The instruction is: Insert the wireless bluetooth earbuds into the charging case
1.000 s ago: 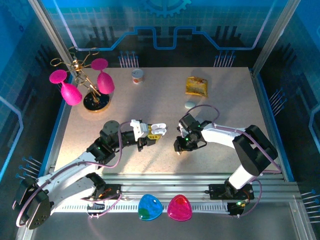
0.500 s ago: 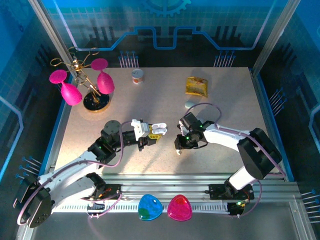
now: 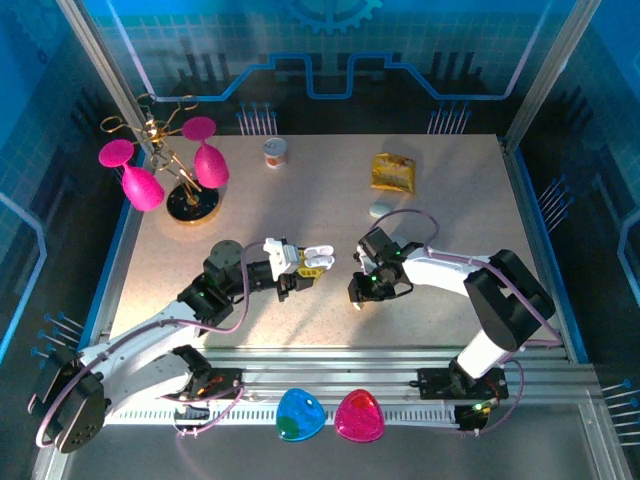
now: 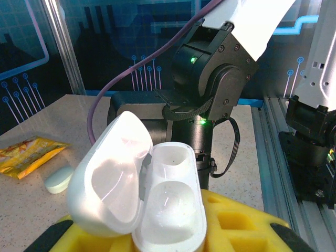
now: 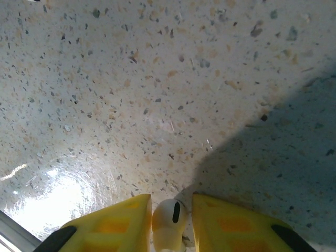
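Observation:
The white charging case stands open between my left gripper's yellow fingers, lifted well off the table. In the left wrist view the charging case shows its lid flipped to the left and two hollow wells, both without an earbud, and the left gripper is shut on its base. My right gripper points down at the table just right of the case. One small white earbud sits between the right gripper's nearly closed yellow fingers, pressed against the left one.
A pale-green case and a yellow packet lie behind the right arm, both also in the left wrist view, case and packet. A small can and a stand with pink glasses are at the back left.
The right arm's elbow shifted slightly outward and came back. Both grippers stay where they were, and the case stays held open.

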